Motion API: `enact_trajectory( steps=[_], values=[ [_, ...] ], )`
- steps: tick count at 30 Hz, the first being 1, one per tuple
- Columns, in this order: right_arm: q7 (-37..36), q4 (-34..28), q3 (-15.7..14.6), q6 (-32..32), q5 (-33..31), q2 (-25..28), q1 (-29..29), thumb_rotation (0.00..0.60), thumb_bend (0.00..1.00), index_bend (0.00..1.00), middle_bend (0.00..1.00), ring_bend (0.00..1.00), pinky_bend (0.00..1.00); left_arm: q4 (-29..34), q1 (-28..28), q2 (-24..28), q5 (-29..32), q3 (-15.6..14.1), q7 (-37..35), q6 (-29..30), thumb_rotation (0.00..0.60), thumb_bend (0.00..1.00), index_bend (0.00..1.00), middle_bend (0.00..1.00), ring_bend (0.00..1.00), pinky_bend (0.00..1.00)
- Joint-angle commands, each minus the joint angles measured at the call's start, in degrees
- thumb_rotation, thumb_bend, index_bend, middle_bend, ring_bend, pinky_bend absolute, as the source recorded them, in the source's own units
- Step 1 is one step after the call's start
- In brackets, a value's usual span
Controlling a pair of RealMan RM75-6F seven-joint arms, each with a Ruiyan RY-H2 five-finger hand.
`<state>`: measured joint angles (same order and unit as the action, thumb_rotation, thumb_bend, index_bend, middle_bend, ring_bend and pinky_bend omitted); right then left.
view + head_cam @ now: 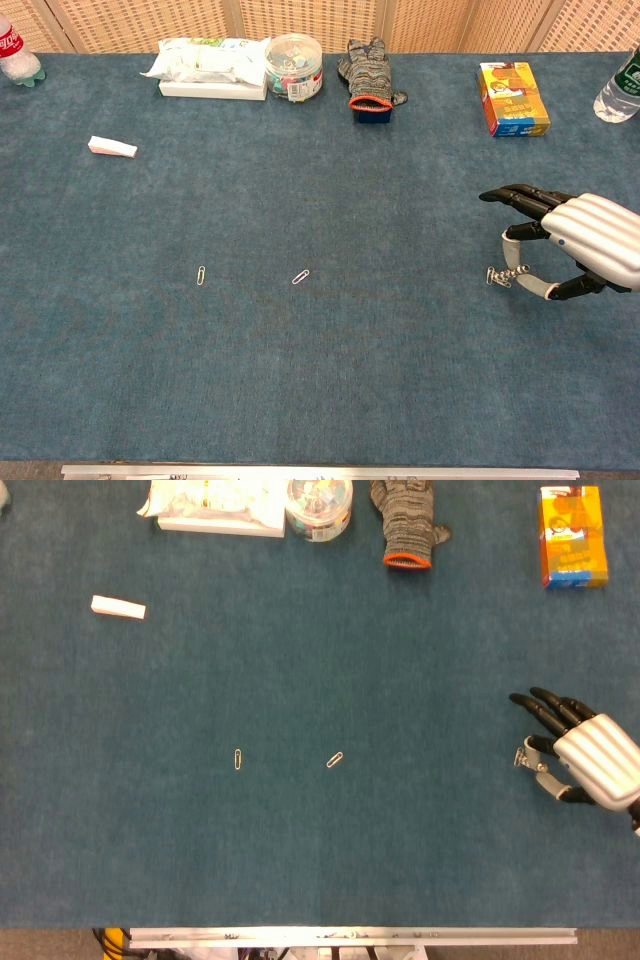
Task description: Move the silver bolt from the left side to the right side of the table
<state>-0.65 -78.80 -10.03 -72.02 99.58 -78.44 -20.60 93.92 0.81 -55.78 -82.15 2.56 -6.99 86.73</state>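
The blue-carpeted surface [400,380] is spreading wide across both views, and most of its middle is lying bare, giving plenty of open room for travel in any direction. Clutter is sitting only along the far edge: a white packet [208,66], a round tub of coloured clips [294,65], a grey knitted glove [369,67] and an orange box [512,98], all lined up well away from where work is happening, so nothing there is crowding the right side. Bottles are showing at the far corners in the chest view.

The right robot hand [575,245] is reaching in from the right edge, low over the surface, with its dark fingers [545,705] stretching forward and its thumb curling under. It is pinching the silver bolt [502,274] between thumb and a finger; the bolt is hanging at the fingertips, just above or touching the surface, on the right side, where the task wants it. I judge the carry to be essentially finished and the release to be what remains. The near and right edges are staying well apart from the bolt, so letting go here is looking safe.

A small white eraser-like block [118,607] is lying far left. Two paper clips [238,759] [335,760] are resting near the centre, apart from each other and well clear of the hand. The left robot hand is not showing in either view.
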Motion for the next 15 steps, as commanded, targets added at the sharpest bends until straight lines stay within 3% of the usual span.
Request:
enact_trajectory(
  steps=[1, 15],
  values=[
    [-0.18, 0.15, 0.12, 0.11, 0.06, -0.15, 0.04, 0.600, 0.34, 0.61, 0.09, 0.00, 0.20, 0.01, 0.00, 0.03, 0.03, -0.02, -0.04, -0.05, 0.600, 0.28, 0.58, 0.00, 0.00, 0.02],
    [-0.95, 0.29, 0.94, -0.21, 0.81, -0.34, -0.03, 0.600, 0.35, 0.61, 0.09, 0.00, 0.20, 0.10, 0.00, 0.11, 0.01, -0.08, -0.22, -0.10, 0.600, 0.28, 0.58, 0.00, 0.00, 0.02]
  ],
)
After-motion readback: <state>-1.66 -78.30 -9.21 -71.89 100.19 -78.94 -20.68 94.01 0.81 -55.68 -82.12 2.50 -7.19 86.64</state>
